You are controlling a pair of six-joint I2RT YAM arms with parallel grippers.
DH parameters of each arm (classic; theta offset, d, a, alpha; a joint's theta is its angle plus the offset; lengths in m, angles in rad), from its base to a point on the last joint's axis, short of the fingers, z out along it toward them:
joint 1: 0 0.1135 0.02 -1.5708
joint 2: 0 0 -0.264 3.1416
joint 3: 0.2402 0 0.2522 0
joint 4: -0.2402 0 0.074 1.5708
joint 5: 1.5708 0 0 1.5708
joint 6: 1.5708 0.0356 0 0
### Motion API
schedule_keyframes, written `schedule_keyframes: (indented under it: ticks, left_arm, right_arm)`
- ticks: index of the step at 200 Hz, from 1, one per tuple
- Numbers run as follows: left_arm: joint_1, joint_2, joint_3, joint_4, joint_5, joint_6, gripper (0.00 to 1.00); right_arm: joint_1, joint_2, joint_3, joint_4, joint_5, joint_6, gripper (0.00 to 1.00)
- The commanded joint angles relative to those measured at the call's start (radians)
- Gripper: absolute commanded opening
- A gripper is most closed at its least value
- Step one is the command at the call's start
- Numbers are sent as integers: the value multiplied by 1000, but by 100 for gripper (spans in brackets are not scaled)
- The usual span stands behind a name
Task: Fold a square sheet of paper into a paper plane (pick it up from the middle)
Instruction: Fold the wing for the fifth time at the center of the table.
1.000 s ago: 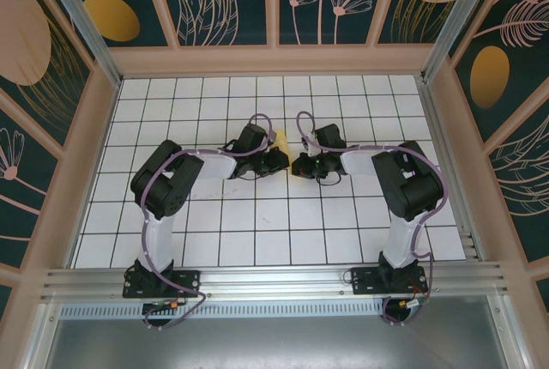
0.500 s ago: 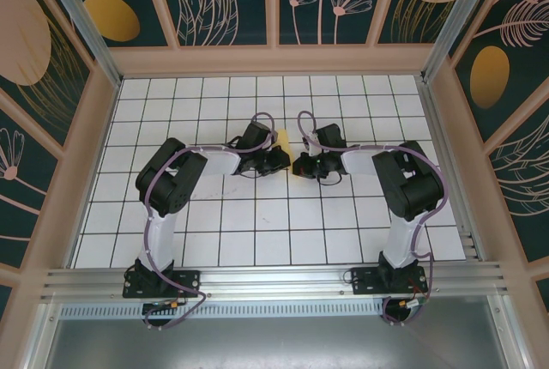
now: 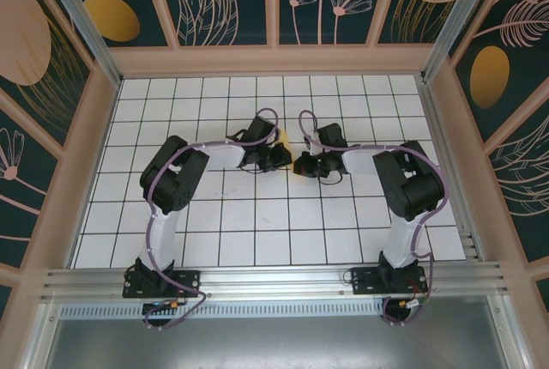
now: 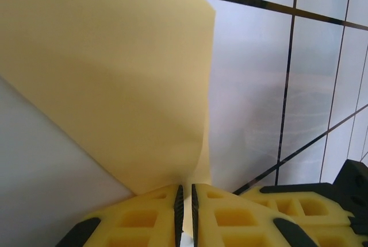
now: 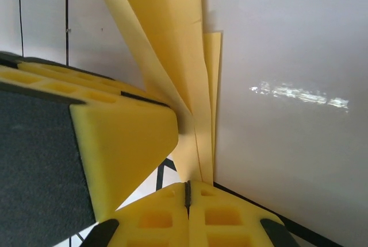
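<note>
Left arm has shifted inward, covering most of the paper plane (image 4: 115, 57). Left gripper (image 4: 185, 201) is slightly open at it, right gripper (image 5: 187, 192) is clamped on it, mid-table (image 3: 257, 214). Risk: pulls tear it or slip the creases.

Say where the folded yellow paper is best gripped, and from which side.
Pinch the yellow paper at its narrow layered end, coming along the creases from that end, as the right hand does; the flap at the left hand looks floppier.
</note>
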Motion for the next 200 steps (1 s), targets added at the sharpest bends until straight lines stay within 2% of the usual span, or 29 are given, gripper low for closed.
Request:
schedule_keyframes:
  ticks: [1,79,200]
  left_arm:
    - [48,48,47,19,-121,43,16]
    - [99,73,101,2,-115,87,19]
    - [177,138,238,-77,-166,194,20]
  right_arm:
    - [8,47,-56,-152,47,-28,0]
    - [8,47,-59,-153,52,-28,0]
    - [9,48,-63,-156,54,-30,0]
